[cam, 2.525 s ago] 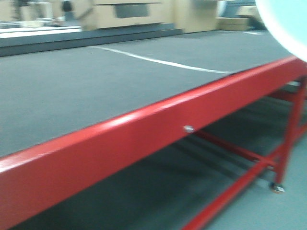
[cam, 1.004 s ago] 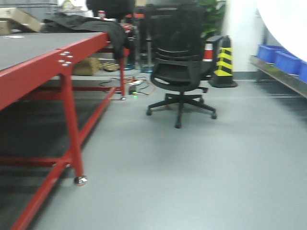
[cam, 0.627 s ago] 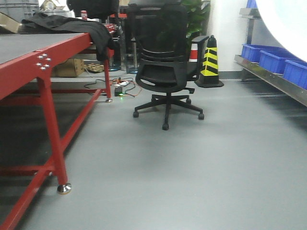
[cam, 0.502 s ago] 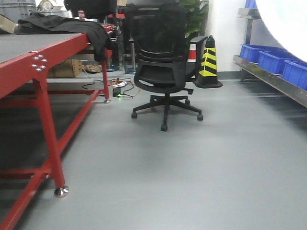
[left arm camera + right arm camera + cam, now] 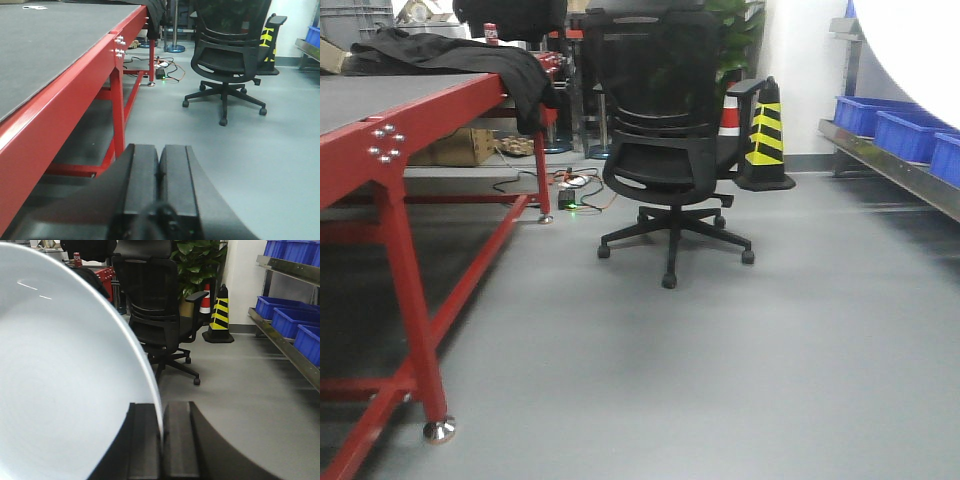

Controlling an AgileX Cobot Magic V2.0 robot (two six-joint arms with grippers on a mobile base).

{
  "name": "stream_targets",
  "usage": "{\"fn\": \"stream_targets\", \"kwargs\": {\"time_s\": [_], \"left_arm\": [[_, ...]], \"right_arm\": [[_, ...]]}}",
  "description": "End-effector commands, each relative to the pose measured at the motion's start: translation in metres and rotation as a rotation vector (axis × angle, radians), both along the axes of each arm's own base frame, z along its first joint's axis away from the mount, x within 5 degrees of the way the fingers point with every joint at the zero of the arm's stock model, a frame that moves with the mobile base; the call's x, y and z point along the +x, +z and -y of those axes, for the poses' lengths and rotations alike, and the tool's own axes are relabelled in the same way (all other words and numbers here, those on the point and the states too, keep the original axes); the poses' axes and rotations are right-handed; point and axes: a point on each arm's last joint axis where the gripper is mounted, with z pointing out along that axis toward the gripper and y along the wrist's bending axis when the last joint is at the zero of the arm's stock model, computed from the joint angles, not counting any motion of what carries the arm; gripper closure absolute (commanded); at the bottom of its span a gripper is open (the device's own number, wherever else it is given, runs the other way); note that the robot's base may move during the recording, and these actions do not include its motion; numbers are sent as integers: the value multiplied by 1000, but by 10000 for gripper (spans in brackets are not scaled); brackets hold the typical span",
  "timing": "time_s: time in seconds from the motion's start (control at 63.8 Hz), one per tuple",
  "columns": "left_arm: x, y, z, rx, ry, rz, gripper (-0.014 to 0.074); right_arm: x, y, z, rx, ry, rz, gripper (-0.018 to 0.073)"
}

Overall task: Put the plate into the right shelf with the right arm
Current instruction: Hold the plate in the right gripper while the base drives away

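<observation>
Red-framed worktop (image 5: pixel 430 115) takes the left of the front view, grey top, w/ a dark jacket (image 5: pixel 450 55) heaped at its far end. The right shelf (image 5: pixel 900 170) runs along the right wall: shiny steel rail and uprights, well apart from the worktop across open grey floor (image 5: pixel 720 380). A black office chair (image 5: pixel 665 130) stands betw. them, nearer the worktop's far end.

The plate (image 5: pixel 60 380) is in the air, gripped by the right hand (image 5: pixel 162 412), not on the shelf. It's round, so no long axis. In the right wrist view it stands on edge, its broad face filling the left of the frame and its rim curving down into the gap betw. the two fingers. Pale bluish-white, glossy, a couple of light streaks near the top, faint rings on the face. In the front view only a bright blurred arc of it shows, top right corner (image 5: pixel 920 50).

Blue bins (image 5: pixel 280 320) sit in a row on the shelf's lower rail, more on the level above; we can't see into them. A black-and-yellow cone (image 5: pixel 767 135) stands behind the chair, w/ a green plant (image 5: pixel 197 260) beyond it.

Left hand (image 5: pixel 159 150): fingers pressed together, closed, low beside the worktop's red rail.
</observation>
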Motion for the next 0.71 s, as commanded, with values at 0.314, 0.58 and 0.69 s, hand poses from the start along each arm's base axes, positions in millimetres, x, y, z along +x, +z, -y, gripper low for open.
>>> {"fn": "stream_targets", "kwargs": {"time_s": [0.314,0.58,0.69], "left_arm": [[0,5,0,-2,1,80,643],[0,5,0,-2,1,80,643],[0,5,0,-2,1,80,643]], "right_arm": [[-1,19,0,-1,-5,130,505],[-1,19,0,-1,-5,130,505],[-1,19,0,-1,-5,130,505]]}}
